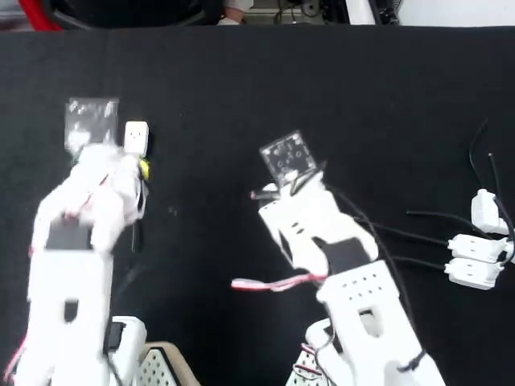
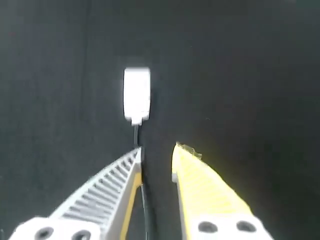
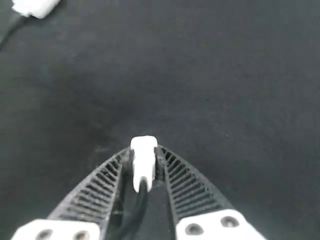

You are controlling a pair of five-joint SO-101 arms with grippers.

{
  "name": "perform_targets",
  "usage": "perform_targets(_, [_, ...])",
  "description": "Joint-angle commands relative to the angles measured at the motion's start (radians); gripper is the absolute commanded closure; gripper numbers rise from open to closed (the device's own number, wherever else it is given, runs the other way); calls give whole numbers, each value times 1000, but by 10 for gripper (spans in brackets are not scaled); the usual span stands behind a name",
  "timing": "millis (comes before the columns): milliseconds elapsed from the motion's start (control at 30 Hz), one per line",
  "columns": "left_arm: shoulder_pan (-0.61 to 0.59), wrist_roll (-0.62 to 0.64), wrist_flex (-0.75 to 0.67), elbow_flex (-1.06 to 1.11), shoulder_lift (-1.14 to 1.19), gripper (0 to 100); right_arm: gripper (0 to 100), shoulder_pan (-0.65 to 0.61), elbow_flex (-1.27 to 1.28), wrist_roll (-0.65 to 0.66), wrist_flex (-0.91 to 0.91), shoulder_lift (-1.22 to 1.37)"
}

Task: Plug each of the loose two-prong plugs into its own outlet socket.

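A white outlet socket point(image 1: 135, 138) lies on the black table at the far left, its thin black cord trailing back toward me. My left gripper point(image 1: 137, 166) sits just behind that socket point(image 2: 136, 95) and stands open point(image 2: 156, 150), with the cord running between its grey finger point(image 2: 120, 172) and yellow finger point(image 2: 195, 175). My right gripper point(image 1: 280, 183) is near the table's middle and is shut point(image 3: 144, 150) on a white plug point(image 3: 143, 157), whose black cord hangs back between the fingers. Several white socket blocks point(image 1: 473, 259) with black cords lie at the right edge.
A black cloth point(image 1: 241, 88) covers the whole table. Black cords point(image 1: 418, 237) run from under the right forearm toward the socket blocks. A white socket with a cord point(image 3: 32, 6) lies farther off in the right wrist view. The arm bases point(image 1: 121, 346) stand at the front edge.
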Motion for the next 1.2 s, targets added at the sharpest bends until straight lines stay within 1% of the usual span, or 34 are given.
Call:
perform_targets(0, [-76,2,-135,-139,270,887,986,48,-111,8,-21,110])
perform_targets(67, [-116,2,-195,-174,367,887,986,60,-147,8,-20,179])
perform_targets(133, [-131,2,-230,-222,463,887,986,68,-180,8,-18,242])
perform_targets(300, [-130,2,-232,-389,720,887,986,68,-239,11,-17,369])
perform_targets(467, [-125,2,-232,-527,924,887,986,69,-268,17,-17,427])
perform_targets(600, [-87,-2,-241,-590,1022,887,986,83,-275,17,-15,432])
perform_targets(733, [-44,-51,-241,-677,1082,888,986,123,-294,17,-15,441])
perform_targets(867, [-21,-52,-241,-754,1146,888,986,126,-294,17,-15,441])
perform_targets(967, [-33,-52,-241,-814,1229,888,986,124,-294,17,-15,441])
perform_targets(1167, [-101,-51,-233,-974,1407,888,986,124,-294,18,-15,441])
